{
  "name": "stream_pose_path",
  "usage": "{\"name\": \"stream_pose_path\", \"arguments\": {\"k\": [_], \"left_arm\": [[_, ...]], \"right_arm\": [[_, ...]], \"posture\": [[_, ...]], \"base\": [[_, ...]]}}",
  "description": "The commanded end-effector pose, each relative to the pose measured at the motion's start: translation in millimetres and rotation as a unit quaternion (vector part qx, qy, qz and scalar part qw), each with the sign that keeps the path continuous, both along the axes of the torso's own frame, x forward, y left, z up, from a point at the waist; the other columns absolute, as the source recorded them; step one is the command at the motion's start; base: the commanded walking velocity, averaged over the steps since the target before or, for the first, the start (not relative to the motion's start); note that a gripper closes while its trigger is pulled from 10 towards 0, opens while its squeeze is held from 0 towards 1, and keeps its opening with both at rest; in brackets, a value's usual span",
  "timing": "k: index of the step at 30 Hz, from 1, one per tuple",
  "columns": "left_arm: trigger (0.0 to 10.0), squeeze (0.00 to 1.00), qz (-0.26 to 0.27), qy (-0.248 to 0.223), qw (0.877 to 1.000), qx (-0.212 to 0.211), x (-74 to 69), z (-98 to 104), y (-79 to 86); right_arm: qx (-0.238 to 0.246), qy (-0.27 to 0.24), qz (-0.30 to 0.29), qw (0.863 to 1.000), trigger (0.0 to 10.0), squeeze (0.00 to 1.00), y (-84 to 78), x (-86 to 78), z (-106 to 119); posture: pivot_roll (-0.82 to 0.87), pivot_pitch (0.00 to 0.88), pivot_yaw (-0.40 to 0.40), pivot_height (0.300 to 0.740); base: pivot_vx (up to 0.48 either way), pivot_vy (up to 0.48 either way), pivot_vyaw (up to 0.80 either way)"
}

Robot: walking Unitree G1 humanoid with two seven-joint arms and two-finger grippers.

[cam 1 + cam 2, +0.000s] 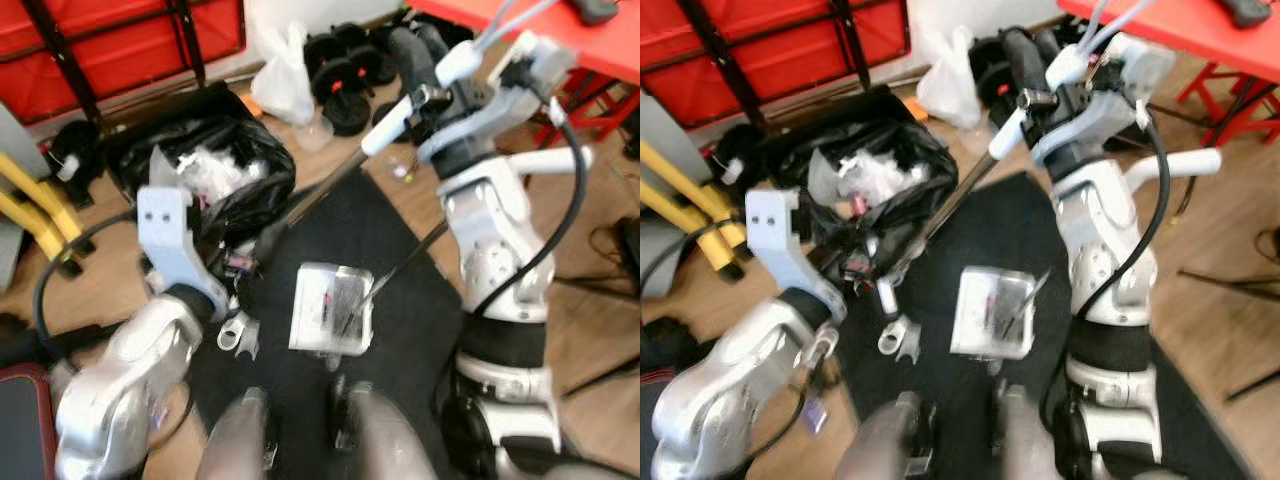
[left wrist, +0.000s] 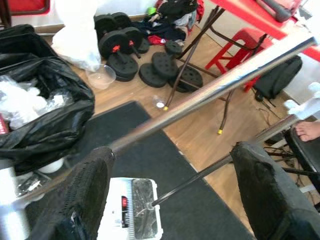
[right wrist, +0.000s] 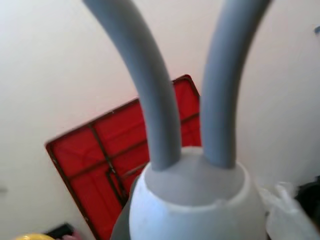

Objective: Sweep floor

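Left claw (image 2: 170,195) spread wide and empty, short of long silver metal broom handle (image 2: 210,92), not pinching it. Handle slanting above black floor mat (image 1: 400,240), beside open black rubbish bag (image 1: 215,165). White dustpan (image 1: 332,308) just ahead. Right claw (image 1: 420,100) raised near red desk (image 1: 600,45), apparently gripping handle's top. Seemingly mid-sweep; next, closing left fingers. Broom head hidden.
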State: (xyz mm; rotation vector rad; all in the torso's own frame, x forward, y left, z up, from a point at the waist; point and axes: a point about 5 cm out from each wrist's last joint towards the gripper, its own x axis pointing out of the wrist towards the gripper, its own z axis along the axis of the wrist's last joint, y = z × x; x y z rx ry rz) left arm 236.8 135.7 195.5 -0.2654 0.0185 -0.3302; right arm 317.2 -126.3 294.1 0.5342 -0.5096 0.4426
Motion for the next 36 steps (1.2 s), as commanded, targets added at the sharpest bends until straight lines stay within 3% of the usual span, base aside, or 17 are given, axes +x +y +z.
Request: {"name": "stream_pose_path", "arguments": {"k": [1,7,13,16,20,23,36], "left_arm": [[10.0,0.00,-0.004,0.009,1.000,0.005,-3.1,-3,-1.8],[10.0,0.00,-0.002,0.009,1.000,0.008,-3.4,-2,-1.4],[10.0,0.00,0.000,0.010,1.000,0.010,-4.0,0,-0.1],[10.0,0.00,0.000,0.012,1.000,0.011,-4.0,0,0.6],[10.0,0.00,0.000,0.012,1.000,0.011,-3.8,0,0.9],[10.0,0.00,-0.002,0.013,1.000,0.011,-3.5,0,1.4],[10.0,0.00,-0.001,0.015,1.000,0.011,-1.5,0,2.8]], "right_arm": [[0.016,-0.027,0.008,0.999,10.0,0.00,-0.6,-3.9,8],[0.031,-0.020,0.030,0.999,10.0,0.00,2.6,0.0,3],[0.042,0.038,0.060,0.997,10.0,0.00,8.4,9.9,-14],[0.017,0.097,0.048,0.994,10.0,0.00,7.5,15.8,-31],[-0.008,0.131,0.045,0.990,10.0,0.00,7.4,18.0,-41],[-0.060,0.155,0.029,0.986,10.0,0.00,5.9,18.7,-52],[-0.083,0.117,-0.005,0.990,10.0,0.00,-10.0,14.7,-48]], "posture": [[0.07,0.292,-0.070,0.740],[0.07,0.294,-0.071,0.740],[0.08,0.306,-0.073,0.740],[0.08,0.308,-0.072,0.740],[0.08,0.311,-0.070,0.740],[0.08,0.312,-0.068,0.740],[0.08,0.316,-0.064,0.740]], "base": [[0.000,0.000,0.00],[0.000,0.000,0.00],[0.000,0.000,0.00],[0.000,0.000,0.00],[0.000,0.000,0.00],[0.000,0.000,0.00],[0.000,0.000,0.00]]}}
